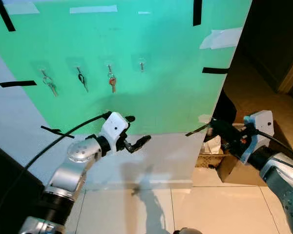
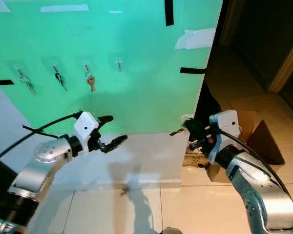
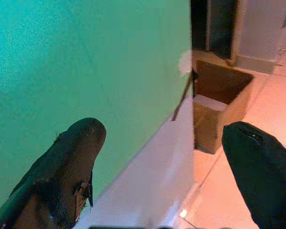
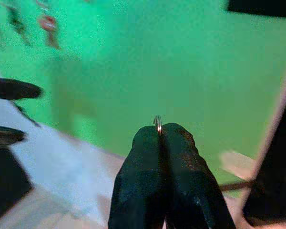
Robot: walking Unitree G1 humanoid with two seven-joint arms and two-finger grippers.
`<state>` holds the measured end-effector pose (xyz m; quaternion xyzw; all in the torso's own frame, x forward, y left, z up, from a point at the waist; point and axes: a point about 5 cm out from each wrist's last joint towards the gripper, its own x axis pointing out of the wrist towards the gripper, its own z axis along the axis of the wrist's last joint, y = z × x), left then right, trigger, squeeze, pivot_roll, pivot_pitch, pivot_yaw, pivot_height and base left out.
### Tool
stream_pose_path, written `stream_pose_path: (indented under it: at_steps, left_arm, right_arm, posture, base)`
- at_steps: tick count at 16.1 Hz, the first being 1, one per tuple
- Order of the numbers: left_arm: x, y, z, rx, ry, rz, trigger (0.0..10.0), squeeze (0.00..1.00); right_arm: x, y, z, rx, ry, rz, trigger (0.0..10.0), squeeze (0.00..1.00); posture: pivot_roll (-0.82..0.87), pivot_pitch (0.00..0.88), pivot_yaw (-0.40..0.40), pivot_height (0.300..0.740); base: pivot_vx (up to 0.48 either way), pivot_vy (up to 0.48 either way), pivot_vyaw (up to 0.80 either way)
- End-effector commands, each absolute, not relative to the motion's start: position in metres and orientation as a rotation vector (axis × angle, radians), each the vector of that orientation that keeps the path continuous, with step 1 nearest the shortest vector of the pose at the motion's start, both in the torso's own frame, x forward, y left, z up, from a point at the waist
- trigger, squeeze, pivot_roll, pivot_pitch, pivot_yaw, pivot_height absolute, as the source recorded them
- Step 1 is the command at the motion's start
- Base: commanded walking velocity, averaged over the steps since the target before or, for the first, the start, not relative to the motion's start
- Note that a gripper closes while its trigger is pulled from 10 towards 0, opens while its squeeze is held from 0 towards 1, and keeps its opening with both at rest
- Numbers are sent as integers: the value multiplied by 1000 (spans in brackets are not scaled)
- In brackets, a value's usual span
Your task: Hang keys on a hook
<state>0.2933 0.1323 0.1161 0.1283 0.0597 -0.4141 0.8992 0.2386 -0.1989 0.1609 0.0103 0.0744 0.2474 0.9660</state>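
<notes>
A green board (image 1: pixel 161 73) on the wall carries a row of hooks. Three hold keys: a silver bunch (image 1: pixel 50 84), a dark key (image 1: pixel 82 79) and a red-headed key (image 1: pixel 112 82). The rightmost hook (image 1: pixel 141 64) is bare. My right gripper (image 1: pixel 212 126) is at the board's lower right edge, below and right of that hook. It is shut on a thin metal key ring (image 4: pixel 158 123) that peeks out between the fingertips; the keys themselves are hidden. My left gripper (image 1: pixel 139 130) is open with nothing in it, held before the board's bottom edge.
Below the board the wall is white, with a tiled floor (image 1: pixel 185 209) under it. A brown cardboard box (image 2: pixel 256 141) and a small basket (image 1: pixel 210 157) stand at the right by a dark doorway. A black object (image 1: pixel 5 185) is at the lower left.
</notes>
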Motion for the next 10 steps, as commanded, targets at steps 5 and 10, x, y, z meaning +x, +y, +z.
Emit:
stream_pose_path:
  at_steps: [5,10]
  left_arm:
    - [289,129,130,275,118,-986,10000,0]
    - [288,127,132,259,106,-991,10000,0]
  right_arm:
    - [234,-192,177,90,112,608,10000,0]
    - [231,-185,177,113,129,648,10000,0]
  posture:
    - [-212,0,85,740]
    - [-214,0,81,740]
  base:
    - [0,0,0]
    - [0,0,0]
